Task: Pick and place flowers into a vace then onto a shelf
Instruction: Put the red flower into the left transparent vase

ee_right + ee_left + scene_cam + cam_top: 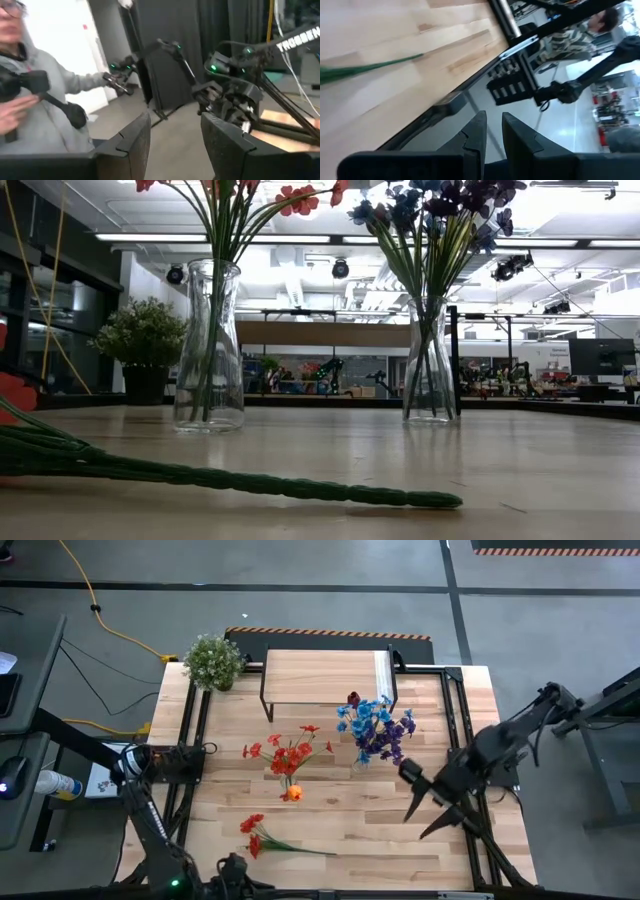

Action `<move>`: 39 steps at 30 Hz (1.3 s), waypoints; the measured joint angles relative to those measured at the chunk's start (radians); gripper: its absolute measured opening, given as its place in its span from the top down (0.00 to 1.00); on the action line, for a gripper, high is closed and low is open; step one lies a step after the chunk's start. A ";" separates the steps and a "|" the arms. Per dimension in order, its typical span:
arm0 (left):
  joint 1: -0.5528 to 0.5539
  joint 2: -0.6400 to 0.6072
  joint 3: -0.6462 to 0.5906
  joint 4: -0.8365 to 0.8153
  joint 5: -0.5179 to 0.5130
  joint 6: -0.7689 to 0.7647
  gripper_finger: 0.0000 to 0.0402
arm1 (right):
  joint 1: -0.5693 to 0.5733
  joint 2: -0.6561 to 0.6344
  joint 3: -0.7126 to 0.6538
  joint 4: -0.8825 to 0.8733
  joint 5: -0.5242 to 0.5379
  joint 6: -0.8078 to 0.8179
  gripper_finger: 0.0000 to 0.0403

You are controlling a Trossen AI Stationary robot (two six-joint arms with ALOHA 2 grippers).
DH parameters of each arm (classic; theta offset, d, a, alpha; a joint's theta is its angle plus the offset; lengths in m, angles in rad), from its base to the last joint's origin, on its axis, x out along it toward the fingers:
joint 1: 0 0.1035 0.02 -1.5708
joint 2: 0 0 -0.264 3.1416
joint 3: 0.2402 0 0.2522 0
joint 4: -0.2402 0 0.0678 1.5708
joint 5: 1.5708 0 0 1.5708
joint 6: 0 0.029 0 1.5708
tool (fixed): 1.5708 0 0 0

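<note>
Right tool [428, 810] agape, left [492, 132] nearly closed.

White capitals reading "TROSSEN", cut off at the frame's right edge, are seen on a dark robot arm [300, 42] in the upper right of the right wrist view; no other text, label or number can be read in the remaining views

Bright, even overhead light falls on the table [340, 810], leaving only soft, short shadows beneath the shelf [325, 675]. In the low view, ceiling strip lights glare behind the two glass vases [210, 345], silhouetting stems, and the near stem [250, 480] casts a faint shadow. Both wrist views are motion-blurred; the person [30, 100] beyond the table is smeared.
</note>
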 joint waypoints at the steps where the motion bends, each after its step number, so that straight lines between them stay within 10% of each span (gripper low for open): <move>1: -0.011 0.000 0.000 -0.025 0.004 -0.022 0.76 | 0.010 0.025 0.014 -0.004 0.024 0.000 0.59; 39: -0.135 -0.001 0.000 -0.167 0.286 -0.130 0.76 | 0.054 0.667 0.255 -0.024 0.207 0.322 0.59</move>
